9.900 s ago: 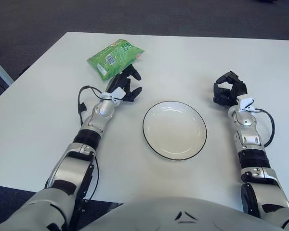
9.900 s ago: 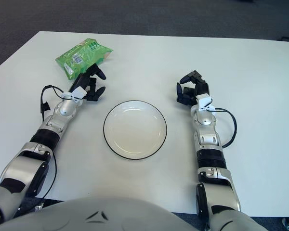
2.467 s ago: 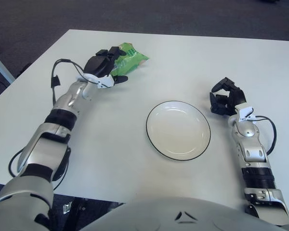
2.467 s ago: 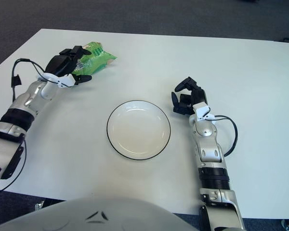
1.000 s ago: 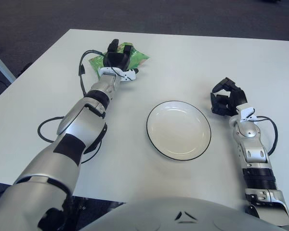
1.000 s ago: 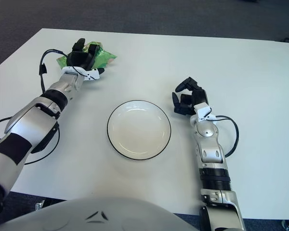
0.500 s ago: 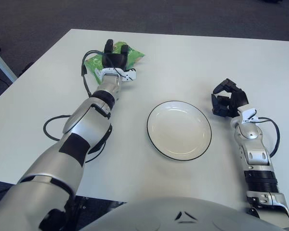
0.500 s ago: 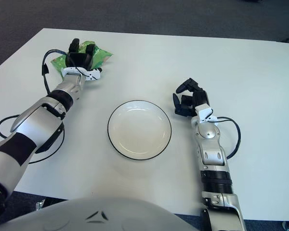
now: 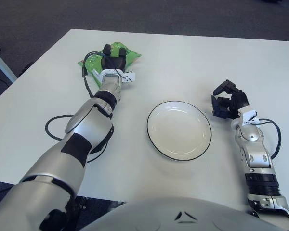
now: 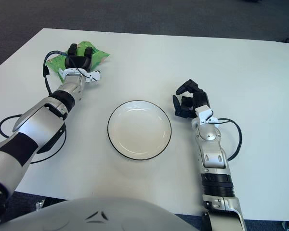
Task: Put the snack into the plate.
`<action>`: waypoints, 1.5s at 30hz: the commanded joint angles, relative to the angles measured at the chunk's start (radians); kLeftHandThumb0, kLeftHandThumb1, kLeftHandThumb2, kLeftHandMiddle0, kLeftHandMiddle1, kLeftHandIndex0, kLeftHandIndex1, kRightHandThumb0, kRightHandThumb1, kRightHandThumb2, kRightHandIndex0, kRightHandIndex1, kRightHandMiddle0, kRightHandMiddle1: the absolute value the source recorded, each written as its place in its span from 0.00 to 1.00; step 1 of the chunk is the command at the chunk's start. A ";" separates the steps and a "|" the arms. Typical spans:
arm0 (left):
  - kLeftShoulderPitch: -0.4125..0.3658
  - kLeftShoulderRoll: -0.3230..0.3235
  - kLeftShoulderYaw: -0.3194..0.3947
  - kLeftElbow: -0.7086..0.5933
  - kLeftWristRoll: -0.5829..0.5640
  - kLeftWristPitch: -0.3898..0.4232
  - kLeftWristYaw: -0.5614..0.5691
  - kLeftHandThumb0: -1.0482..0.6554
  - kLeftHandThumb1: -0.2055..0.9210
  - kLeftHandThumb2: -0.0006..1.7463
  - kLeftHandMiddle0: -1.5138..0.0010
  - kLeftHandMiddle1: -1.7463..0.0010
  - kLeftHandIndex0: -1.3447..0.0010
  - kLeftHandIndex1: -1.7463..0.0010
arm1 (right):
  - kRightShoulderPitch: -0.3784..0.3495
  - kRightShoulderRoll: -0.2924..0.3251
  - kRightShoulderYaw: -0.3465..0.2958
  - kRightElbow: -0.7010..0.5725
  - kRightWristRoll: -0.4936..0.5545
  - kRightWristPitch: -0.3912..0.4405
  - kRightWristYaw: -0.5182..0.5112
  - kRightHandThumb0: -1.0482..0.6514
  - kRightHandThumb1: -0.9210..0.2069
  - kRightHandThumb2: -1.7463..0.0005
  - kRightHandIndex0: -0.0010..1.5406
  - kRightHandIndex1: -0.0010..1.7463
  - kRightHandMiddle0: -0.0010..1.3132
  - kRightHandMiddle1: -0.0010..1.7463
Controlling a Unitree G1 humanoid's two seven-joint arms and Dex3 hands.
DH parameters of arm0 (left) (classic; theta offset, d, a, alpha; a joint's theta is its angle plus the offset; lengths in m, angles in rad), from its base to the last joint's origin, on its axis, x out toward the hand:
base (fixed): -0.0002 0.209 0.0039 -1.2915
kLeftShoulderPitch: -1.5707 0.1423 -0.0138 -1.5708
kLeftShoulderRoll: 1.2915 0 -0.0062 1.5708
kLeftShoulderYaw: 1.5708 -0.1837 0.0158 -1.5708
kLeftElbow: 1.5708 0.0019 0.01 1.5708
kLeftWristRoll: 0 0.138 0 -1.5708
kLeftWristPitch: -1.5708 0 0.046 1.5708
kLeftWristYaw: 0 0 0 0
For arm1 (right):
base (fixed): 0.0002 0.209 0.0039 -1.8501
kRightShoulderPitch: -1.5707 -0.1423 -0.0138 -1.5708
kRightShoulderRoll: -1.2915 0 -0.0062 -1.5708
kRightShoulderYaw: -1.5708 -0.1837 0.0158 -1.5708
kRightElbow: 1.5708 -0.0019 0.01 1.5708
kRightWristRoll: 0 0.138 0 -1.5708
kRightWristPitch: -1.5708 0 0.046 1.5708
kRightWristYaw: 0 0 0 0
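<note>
The green snack bag lies at the far left of the white table. My left hand is stretched out on top of it, black fingers spread apart over the bag's middle and not closed on it. Part of the bag is hidden under the hand. The white plate with a dark rim sits in the middle of the table, with nothing on it, to the right of and nearer than the bag. My right hand shows just right of the plate, fingers curled and holding nothing.
A black cable loops on the table beside my left forearm. The table's left edge runs close to the bag. A dark carpeted floor lies beyond the far edge.
The left hand, open on top of the bag, has drawn it slightly to the left, and the bag has turned a little. The right hand and the plate have stayed put.
</note>
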 commanded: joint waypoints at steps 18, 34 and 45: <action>0.183 0.117 0.313 -0.275 -0.433 -0.359 -0.434 0.00 1.00 0.58 0.97 0.99 1.00 0.75 | 0.107 0.024 0.025 -0.006 -0.012 0.111 0.014 0.36 0.41 0.35 0.79 1.00 0.39 1.00; 0.573 0.235 0.431 -1.099 -0.658 -0.126 -0.746 0.04 1.00 0.59 0.89 0.96 1.00 0.71 | 0.103 0.026 0.008 -0.002 0.020 0.135 0.032 0.36 0.41 0.35 0.78 1.00 0.38 1.00; 0.781 0.313 0.511 -1.538 -0.747 -0.013 -0.848 0.06 1.00 0.60 0.88 0.96 1.00 0.69 | 0.099 0.024 0.003 0.009 0.024 0.132 0.039 0.36 0.39 0.36 0.77 1.00 0.37 1.00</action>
